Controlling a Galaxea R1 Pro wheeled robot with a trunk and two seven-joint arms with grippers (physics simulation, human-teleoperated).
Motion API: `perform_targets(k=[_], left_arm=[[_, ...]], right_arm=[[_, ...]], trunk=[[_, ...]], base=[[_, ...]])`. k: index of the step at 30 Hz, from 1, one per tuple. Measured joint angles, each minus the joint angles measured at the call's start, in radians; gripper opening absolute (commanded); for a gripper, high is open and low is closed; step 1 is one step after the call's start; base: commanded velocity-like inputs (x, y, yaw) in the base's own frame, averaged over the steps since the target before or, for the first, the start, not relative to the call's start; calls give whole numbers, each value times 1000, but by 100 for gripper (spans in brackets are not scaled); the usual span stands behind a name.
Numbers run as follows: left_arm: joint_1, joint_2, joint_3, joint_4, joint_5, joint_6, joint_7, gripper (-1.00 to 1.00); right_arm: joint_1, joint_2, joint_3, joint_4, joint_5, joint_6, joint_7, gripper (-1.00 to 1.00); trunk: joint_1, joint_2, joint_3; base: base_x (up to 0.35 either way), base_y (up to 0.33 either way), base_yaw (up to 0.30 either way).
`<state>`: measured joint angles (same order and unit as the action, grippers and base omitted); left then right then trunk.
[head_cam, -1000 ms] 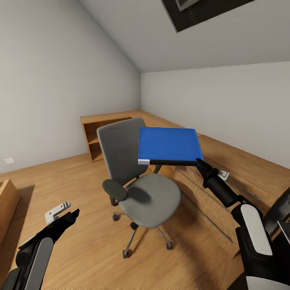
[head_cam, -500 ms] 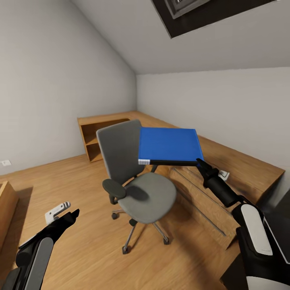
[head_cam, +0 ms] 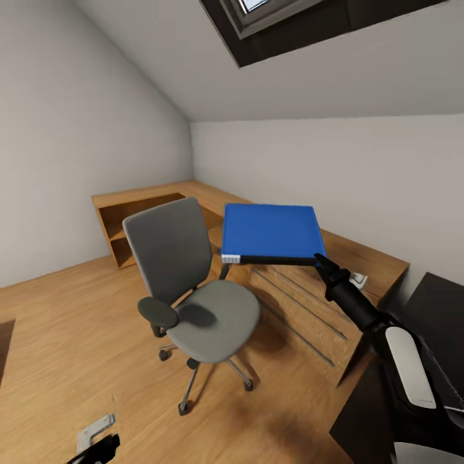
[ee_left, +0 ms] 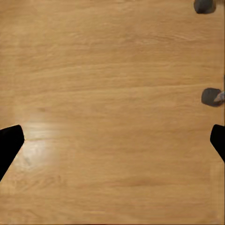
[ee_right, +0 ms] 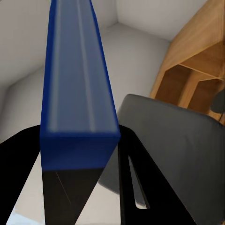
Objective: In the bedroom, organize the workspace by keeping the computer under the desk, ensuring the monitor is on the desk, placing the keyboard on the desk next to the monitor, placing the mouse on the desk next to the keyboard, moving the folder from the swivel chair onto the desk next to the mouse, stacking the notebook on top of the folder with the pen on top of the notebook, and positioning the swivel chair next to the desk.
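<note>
1. While the head camera is looking across the bedroom, the left gripper [head_cam: 96, 444] is hanging low over the oak floor [ee_left: 112, 117], its fingers standing wide apart with nothing between them (two chair casters are showing at the edge of its wrist view).
2. Left of centre, the swivel chair [head_cam: 190, 290] is standing with its seat bare, close beside the light-wood drawer chest [head_cam: 303, 303].
3. At centre-right, the right gripper [head_cam: 320, 261] is clamping the near right corner of the folder [head_cam: 270, 231], which is riding flat in the air, extending leftward from the pincer.
4. Rightmost, a dark surface [head_cam: 438, 309], likely the desk, is lying nearer the right arm, so the carry probably goes that way.
</note>
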<state>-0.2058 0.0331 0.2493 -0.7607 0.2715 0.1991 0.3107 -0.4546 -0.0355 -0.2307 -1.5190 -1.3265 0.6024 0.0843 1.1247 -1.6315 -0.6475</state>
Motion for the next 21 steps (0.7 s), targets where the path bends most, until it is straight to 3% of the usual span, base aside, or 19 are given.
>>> perform_targets(k=[2,3,4,5,9,21], left_arm=[[0,0,-12,147,-35,-131,1,100],[0,0,-16,175,-51,-172,1,100],[1,-3,-29,268,-125,-374,3,100],[1,-4,-31,292,-138,-412,4,100],[1,-13,-34,334,-154,-458,4,100],[1,-17,-44,344,-158,-469,-5,100]], right_arm=[[0,1,0,1,0,-1,0,-100],[0,1,0,1,0,-1,0,-100],[0,2,1,1,0,-3,0,-100],[0,2,1,1,0,-3,0,-100],[0,2,1,1,2,-4,0,-100],[0,3,1,4,4,-19,-45,-100]], trunk=[[-8,14,6],[-11,21,9],[-15,28,12],[-19,35,15],[-34,63,28],[-80,147,66]], base=[[0,0,-256],[0,0,-256],[0,0,-256],[0,0,-257],[0,0,-259],[0,0,-261]])
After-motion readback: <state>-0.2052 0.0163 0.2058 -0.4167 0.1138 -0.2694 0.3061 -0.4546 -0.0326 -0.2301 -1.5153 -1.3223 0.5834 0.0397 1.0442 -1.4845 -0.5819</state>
